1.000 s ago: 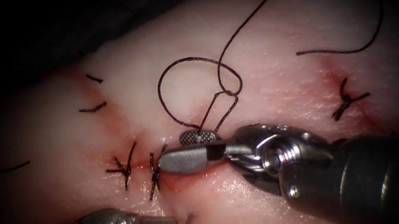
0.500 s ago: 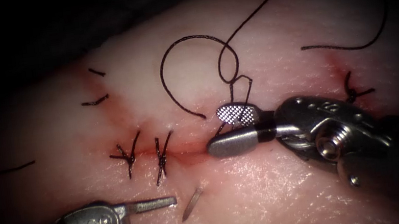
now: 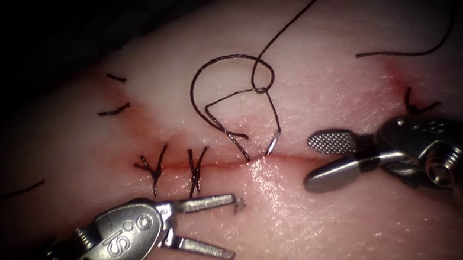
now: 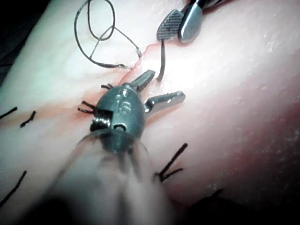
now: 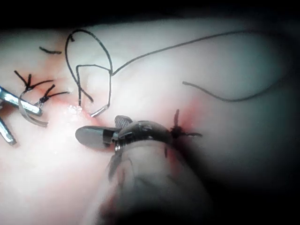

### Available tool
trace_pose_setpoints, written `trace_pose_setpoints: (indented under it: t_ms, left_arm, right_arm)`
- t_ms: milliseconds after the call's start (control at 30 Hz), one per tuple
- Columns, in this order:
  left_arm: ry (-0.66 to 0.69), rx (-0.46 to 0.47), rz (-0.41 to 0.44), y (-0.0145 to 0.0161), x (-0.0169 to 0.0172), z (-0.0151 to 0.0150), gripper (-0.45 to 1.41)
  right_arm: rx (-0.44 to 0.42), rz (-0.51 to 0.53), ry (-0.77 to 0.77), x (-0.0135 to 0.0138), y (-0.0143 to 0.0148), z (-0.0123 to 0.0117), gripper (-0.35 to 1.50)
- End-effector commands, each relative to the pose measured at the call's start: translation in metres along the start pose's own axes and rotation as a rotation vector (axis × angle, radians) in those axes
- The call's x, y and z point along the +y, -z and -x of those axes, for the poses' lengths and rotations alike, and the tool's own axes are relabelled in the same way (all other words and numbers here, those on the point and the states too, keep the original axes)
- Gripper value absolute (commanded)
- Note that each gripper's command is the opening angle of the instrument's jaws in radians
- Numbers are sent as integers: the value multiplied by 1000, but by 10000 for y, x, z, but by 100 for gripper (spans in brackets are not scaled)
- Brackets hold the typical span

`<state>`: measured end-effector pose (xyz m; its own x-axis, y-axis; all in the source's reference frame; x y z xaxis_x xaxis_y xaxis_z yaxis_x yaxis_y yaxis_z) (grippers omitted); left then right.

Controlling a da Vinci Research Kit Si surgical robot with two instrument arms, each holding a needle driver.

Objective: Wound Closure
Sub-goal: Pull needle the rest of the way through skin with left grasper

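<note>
In the endoscope view the left end effector (image 3: pixel 220 224) stands open, gripping nothing, its upper jaw at the needle (image 3: pixel 240 204) tip emerging at 6 o'clock of the cut (image 3: pixel 218 166); the right end effector (image 3: pixel 325 159), at 3 o'clock, is open and empty. The left wrist view shows the thread (image 4: pixel 96 35) looped loosely. In the right wrist view the needle's tail (image 5: pixel 98 111) stands in the tissue (image 5: pixel 154 70). A shallow grip could slip off the tip.

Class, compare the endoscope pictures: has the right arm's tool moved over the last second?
Yes. The right tool has drawn back toward the picture's right along the cut, away from the two knotted stitches, with its jaws open and empty.
</note>
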<state>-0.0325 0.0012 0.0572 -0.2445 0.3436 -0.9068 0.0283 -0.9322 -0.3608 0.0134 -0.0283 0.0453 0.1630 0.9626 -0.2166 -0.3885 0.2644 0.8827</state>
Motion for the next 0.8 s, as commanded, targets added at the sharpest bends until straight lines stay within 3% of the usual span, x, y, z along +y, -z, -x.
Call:
trace_pose_setpoints:
  t_ms: [33, 433, 800]
  left_arm:
    - [-2, 0, -2, -4, -10, 0, 32]
    - [9, -2, -10, -19, -20, -7, 29]
    - [75, -9, 218, -35, -36, -8, 21]
  right_arm:
    - [-9, 3, 10, 5, -11, -1, 131]
    - [-17, 9, 5, 14, -17, 16, 125]
    - [-16, 6, 4, 4, -21, 18, 120]
